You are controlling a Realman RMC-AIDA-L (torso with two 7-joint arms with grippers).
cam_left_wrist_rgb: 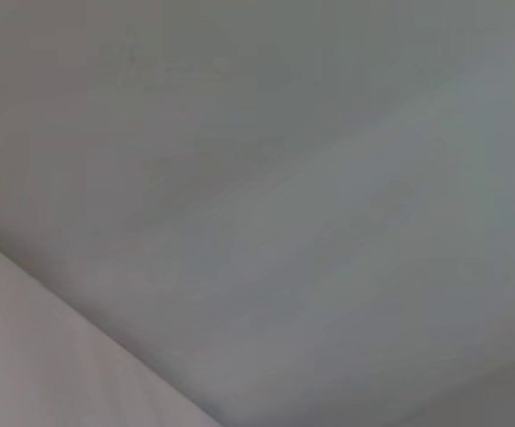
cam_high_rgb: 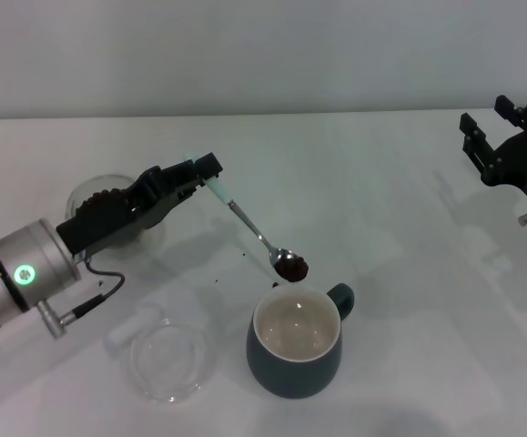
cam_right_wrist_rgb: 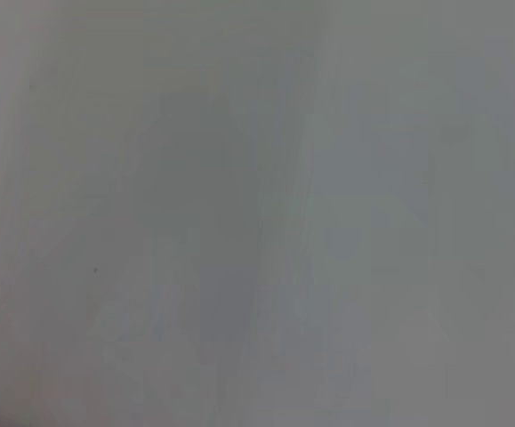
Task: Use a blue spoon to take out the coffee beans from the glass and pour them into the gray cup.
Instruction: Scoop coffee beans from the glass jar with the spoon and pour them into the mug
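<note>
White desk (cam_high_rgb: 409, 228) under a plain grey wall fills the head view; both wrist views show only blank grey. From the left edge the left gripper (cam_high_rgb: 204, 173) reaches toward the middle, its fingers clamped on the pale handle of the spoon (cam_high_rgb: 256, 232). The spoon slants down to its metal bowl, which carries a small heap of beans (cam_high_rgb: 291, 267) and hangs just beyond the far rim of the cup (cam_high_rgb: 296, 341), not quite over the opening. The cup stands near the front edge, about midway along it, and its cream inside looks empty, though a bean or two could escape notice at this angle. The glass (cam_high_rgb: 108, 211) sits behind the left arm toward the left edge, mostly hidden, dark beans showing at its top. A clear dish (cam_high_rgb: 167, 361) lies near the front edge, left of the cup. A few stray specks dot the desk near the spoon. The right gripper (cam_high_rgb: 504, 146) is parked at the far right edge, jaws apart.

Judged so: a scoop is taken and carried; tipping it in is left, and probably more scoops
</note>
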